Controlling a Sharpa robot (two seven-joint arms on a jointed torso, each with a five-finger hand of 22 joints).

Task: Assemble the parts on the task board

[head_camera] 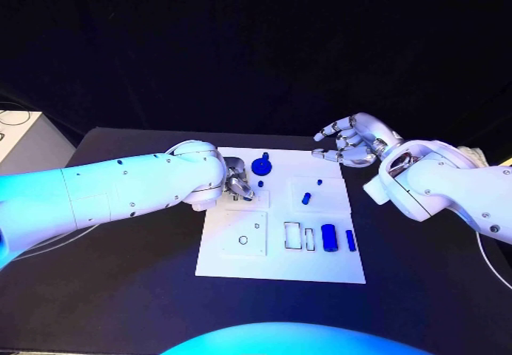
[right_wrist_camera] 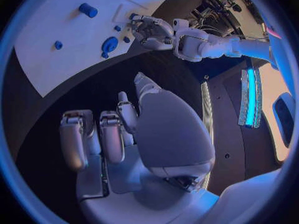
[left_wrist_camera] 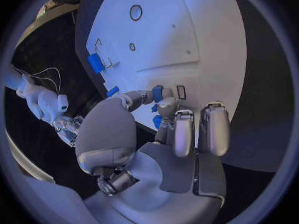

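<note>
Several small blue parts sit on the white task board [head_camera: 280, 251] in the middle of the black table [head_camera: 128, 296]. Judgement: they look like rigid plastic, light, smooth, probably slippery, not fragile; best taken by a fingertip pinch across the sides of each piece, not from the top face.

Left side first. The left hand [head_camera: 237, 186] is above the board's far-left part, fingers bunched low over a small square plate there. In the left wrist view the thumb and a finger of the left hand [left_wrist_camera: 159, 119] close on a small blue part [left_wrist_camera: 157, 92] above the board surface; a second bit of blue shows just under the fingers [left_wrist_camera: 176, 134], which are curled in together. It looks pinched, so I read it as held, though the contact is partly hidden.

Moving right along the board: a blue knob-shaped part [head_camera: 263, 166] stands near the far edge just beside the left hand, a small blue peg [head_camera: 306, 198] is in the middle right, and a thicker blue cylinder [head_camera: 330, 237] with a thin blue bar [head_camera: 350, 240] lie near the right edge, next to empty rectangular slots [head_camera: 292, 234].

Right side: the right hand [head_camera: 352, 140] hovers off the board's far-right corner, above the table, fingers spread apart and lightly curled, holding nothing, touching nothing. Right wrist view agrees: right hand fingers [right_wrist_camera: 112, 139] apart, empty, board well apart from them.
</note>
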